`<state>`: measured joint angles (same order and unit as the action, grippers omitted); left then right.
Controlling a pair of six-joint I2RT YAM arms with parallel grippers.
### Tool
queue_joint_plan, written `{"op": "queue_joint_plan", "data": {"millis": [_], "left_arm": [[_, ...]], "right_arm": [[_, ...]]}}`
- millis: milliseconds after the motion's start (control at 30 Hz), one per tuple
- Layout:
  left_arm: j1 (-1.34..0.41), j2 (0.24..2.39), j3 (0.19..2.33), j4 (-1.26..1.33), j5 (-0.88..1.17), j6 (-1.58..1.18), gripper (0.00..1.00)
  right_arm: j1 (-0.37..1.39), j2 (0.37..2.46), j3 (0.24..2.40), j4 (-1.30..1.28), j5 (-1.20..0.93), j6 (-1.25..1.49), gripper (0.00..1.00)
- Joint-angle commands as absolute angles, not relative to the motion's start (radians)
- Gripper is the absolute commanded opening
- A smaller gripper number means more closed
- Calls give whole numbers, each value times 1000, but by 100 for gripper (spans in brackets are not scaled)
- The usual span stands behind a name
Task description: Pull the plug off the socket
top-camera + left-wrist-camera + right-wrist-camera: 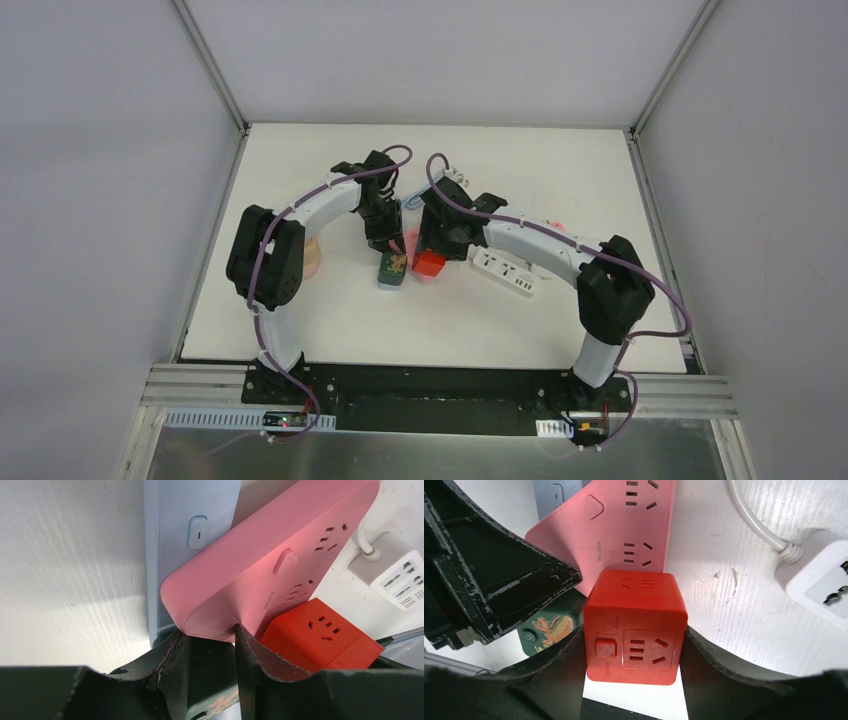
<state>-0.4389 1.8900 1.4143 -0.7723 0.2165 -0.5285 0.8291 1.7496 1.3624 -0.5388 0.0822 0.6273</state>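
The red cube socket (636, 625) (428, 263) sits between the fingers of my right gripper (634, 640) (430, 255), which is shut on its two sides. My left gripper (210, 632) (388, 245) is shut on the end of a pink power strip. A dark green power strip printed with a dragon lies by the left fingertips. No plug's pins or cable show; the plug is hidden.
A light blue power strip (185, 530) (551, 495) lies partly under the pink one. A white power strip (505, 272) (819, 580) with its cable lies to the right of the cube. Grey walls enclose the white table (330, 330).
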Motion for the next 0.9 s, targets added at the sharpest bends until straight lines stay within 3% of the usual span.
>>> {"op": "queue_joint_plan", "data": {"millis": [0, 167, 300, 633, 767, 867], "left_arm": [[-425, 1969, 1361, -870, 6, -454, 35], [-425, 1974, 1359, -870, 6, -454, 35], [-425, 1974, 1361, -873, 5, -452, 34], [-425, 1986, 1365, -876, 6, -448, 33], [-425, 1992, 1367, -876, 6, -448, 33], [-425, 1994, 1365, -875, 6, -448, 32]], "right_arm": [[842, 1770, 1602, -671, 195, 619, 0], [880, 1927, 1755, -789, 240, 614, 0], [884, 1936, 1790, -795, 212, 602, 0], [729, 1598, 1412, -384, -158, 633, 0], [724, 1616, 1388, -337, -228, 642, 0], [768, 1685, 1453, -403, -143, 619, 0]]}}
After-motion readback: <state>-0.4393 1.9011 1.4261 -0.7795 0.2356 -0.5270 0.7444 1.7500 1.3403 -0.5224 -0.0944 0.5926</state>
